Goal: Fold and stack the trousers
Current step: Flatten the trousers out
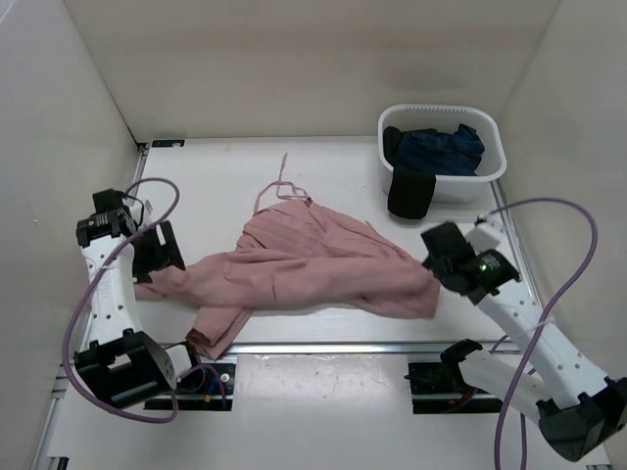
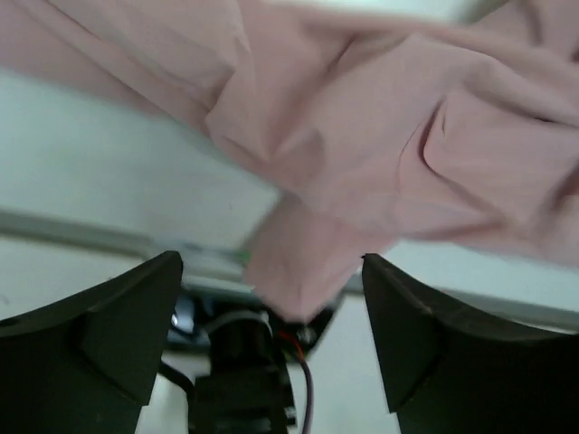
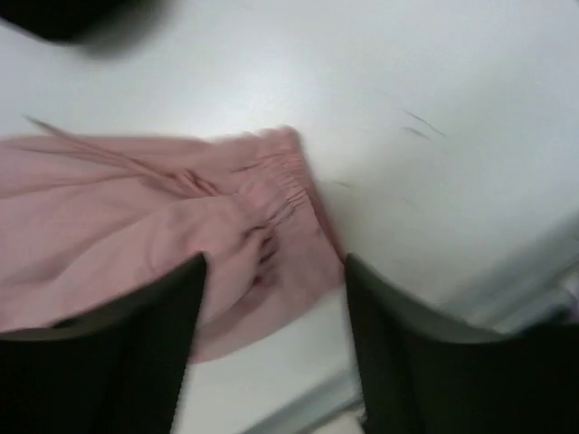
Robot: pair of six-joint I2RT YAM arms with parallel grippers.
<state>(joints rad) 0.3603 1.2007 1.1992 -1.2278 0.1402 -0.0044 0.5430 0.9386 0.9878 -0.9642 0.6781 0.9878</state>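
- The top view took in the whole of the trousers [image 1: 313,269]. They lay crumpled across the middle of the white surface [image 1: 323,162], with the thin drawstrings [image 1: 279,188] trailing toward the far wall. Each wrist view caught only a patch of pink.
- The left wrist view showed a loose flap of cloth reaching the surface's near edge, with a metal rail and cables just beyond it. From above, that end was only a small folded tip.
- The right wrist view, blurred, picked out a gathered elastic edge [image 3: 288,176] lying flat on the surface.
- At the far right stood a white basket [image 1: 495,162] holding a navy garment [image 1: 446,147], with a black cloth [image 1: 409,193] draped over its front wall.
- From above, the left arm hid part of the trousers' left end.
- The left gripper [image 1: 157,257] sat at the trousers' left end, jaws spread wide and clamping nothing.
- The right gripper [image 1: 441,259] hung over the gathered edge, jaws parted, with the cloth released.
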